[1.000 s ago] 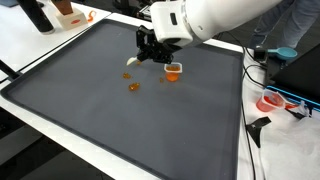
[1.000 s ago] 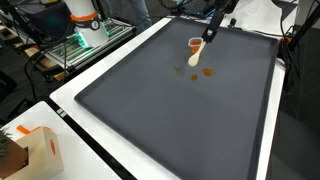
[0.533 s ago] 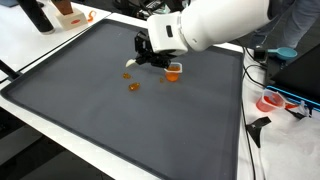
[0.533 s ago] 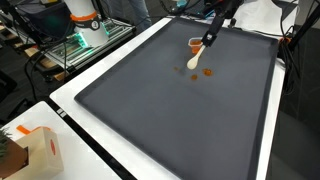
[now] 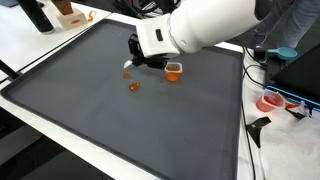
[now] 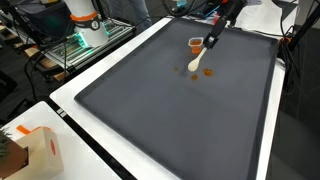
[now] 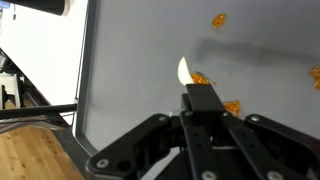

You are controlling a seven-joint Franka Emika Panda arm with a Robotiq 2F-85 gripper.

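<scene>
Clamping a pale spoon point(image 7: 186, 72) by its handle, the gripper point(image 7: 205, 112) has its fingers drawn together on it, with the bowl of the spoon low over the dark mat point(image 6: 150, 110). In an exterior view the spoon point(image 6: 197, 62) slants down from the gripper to a spot just beside a small orange cup point(image 6: 195, 44).

Judging by how things lie, the work looks partly done at most. Several orange bits point(image 7: 218, 19) lie loose on the mat, some close to the spoon's tip and two more point(image 5: 134, 87) apart from the cup point(image 5: 173, 70).

The cup holds something orange, but whether the spoon touches the mat or carries anything is unclear. The white arm hides much of the gripper in one exterior view, and the wrist view cuts off the cup.
</scene>
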